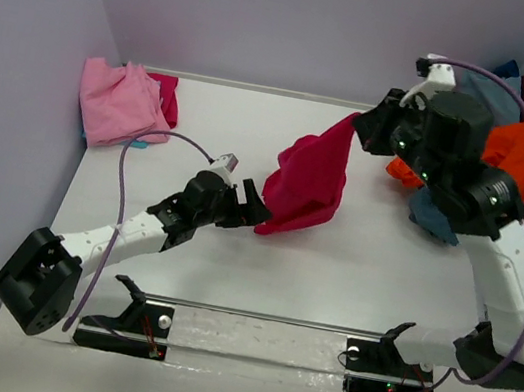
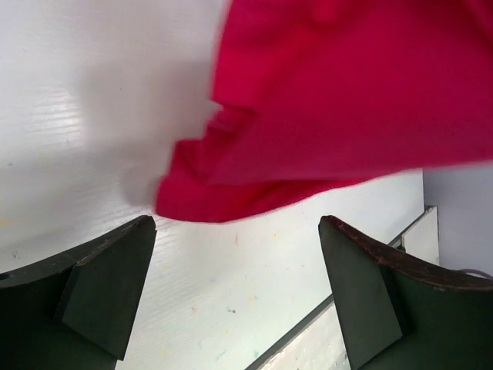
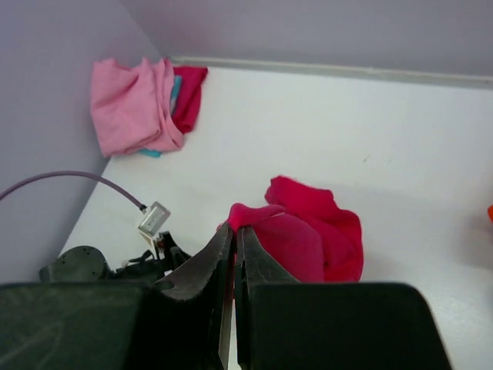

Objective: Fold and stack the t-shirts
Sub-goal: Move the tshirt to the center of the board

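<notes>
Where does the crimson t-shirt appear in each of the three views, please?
Top external: crimson t-shirt at centre, held by the right end effector.
Left wrist: upper right, beyond the left end effector.
Right wrist: lower centre, pinched.
Shared landmark: pink t-shirt, upper left in top and right-wrist views.

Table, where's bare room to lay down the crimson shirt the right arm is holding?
Bare table lies between the pink pile and the hanging crimson shirt, and nearer, between the left gripper and the right arm. The far right corner is crowded with heaped orange and blue shirts.
</notes>
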### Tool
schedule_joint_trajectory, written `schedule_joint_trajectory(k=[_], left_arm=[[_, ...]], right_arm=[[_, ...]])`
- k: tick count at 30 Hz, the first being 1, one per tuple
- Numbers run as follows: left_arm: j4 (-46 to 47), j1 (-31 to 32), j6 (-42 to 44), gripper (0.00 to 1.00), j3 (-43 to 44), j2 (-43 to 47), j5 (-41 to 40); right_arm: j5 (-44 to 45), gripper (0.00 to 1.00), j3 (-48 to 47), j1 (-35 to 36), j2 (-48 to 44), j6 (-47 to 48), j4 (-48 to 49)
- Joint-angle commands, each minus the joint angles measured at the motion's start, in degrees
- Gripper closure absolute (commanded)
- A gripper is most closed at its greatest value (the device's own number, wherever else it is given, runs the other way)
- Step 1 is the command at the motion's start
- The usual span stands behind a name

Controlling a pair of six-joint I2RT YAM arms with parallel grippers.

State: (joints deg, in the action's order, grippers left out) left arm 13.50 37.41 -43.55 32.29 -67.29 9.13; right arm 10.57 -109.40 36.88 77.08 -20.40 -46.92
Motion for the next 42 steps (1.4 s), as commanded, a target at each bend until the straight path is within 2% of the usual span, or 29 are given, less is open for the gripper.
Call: schedule_joint_trajectory(k=[1, 3, 5, 9, 12, 14, 15, 16, 21, 25, 30, 33, 35, 36, 38, 39, 42], left_arm=[[4.0, 0.1, -0.2, 0.01, 0.8, 0.5, -1.4], [4.0, 0.1, 0.0, 0.01, 0.9, 0.4, -1.7], [3.9, 0.1, 0.1, 0.01, 0.9, 0.6, -2.1], [3.7, 0.1, 0.5, 0.01, 1.5, -0.3, -2.2], [3.7, 0.1, 0.5, 0.01, 1.5, -0.1, -2.4], [3.7, 0.1, 0.4, 0.01, 1.1, 0.4, -2.6], [3.4, 0.1, 0.2, 0.01, 1.0, 0.7, -3.2], [3.1, 0.1, 0.2, 0.01, 0.9, 1.2, -3.7], [1.0, 0.1, 0.2, 0.01, 0.1, 9.0, -9.0], [-2.1, 0.1, 1.0, 0.01, 0.0, 17.2, -15.2], [-6.7, 0.1, 3.6, 0.01, 2.8, 18.9, -18.7], [-6.4, 0.1, 3.5, 0.01, 2.1, 20.0, -19.1], [-6.2, 0.1, 3.1, 0.01, 1.7, 20.4, -19.4], [-6.0, 0.1, 3.0, 0.01, 1.5, 20.4, -19.3], [-5.8, 0.1, 2.9, 0.01, 1.3, 20.4, -19.3], [-5.7, 0.1, 2.9, 0.01, 1.2, 20.4, -19.3], [-5.2, 0.1, 2.5, 0.01, 1.0, 20.2, -19.1]], right_arm=[[2.1, 0.93, 1.8, 0.0, -9.5, 4.5, 9.8], [2.4, 0.93, 5.0, 0.0, -13.0, 4.8, 15.9], [3.0, 0.93, 6.9, 0.0, -15.4, 5.4, 18.1], [3.9, 0.93, 1.4, 0.0, -10.4, 6.3, 13.4], [3.5, 0.93, 5.6, 0.0, -11.3, 5.8, 18.5], [3.6, 0.93, 1.5, 0.0, -7.7, 5.5, 14.3], [3.2, 0.93, -5.0, 0.0, -1.7, 5.4, 8.0], [2.6, 0.93, -7.4, 0.0, 1.0, 5.2, 5.8], [1.6, 0.93, -10.8, 4.2, 8.9, 5.0, 3.7], [8.4, 0.93, -15.0, 10.7, 12.6, 7.7, 2.7], [14.1, 0.93, -18.9, 14.1, 13.9, 8.1, 0.9], [18.3, 0.93, -14.0, 17.3, 9.9, 9.1, 6.3], [20.0, 0.93, -6.4, 17.3, 4.5, 10.6, 13.5], [24.5, 0.93, -5.9, 17.3, 4.3, 11.4, 13.8], [28.6, 0.93, -13.8, 17.3, 8.6, 10.7, 3.2], [28.7, 0.93, -15.0, 17.3, 9.1, 10.3, 3.4], [29.1, 0.93, -9.8, 17.3, 6.6, 11.8, 7.6]])
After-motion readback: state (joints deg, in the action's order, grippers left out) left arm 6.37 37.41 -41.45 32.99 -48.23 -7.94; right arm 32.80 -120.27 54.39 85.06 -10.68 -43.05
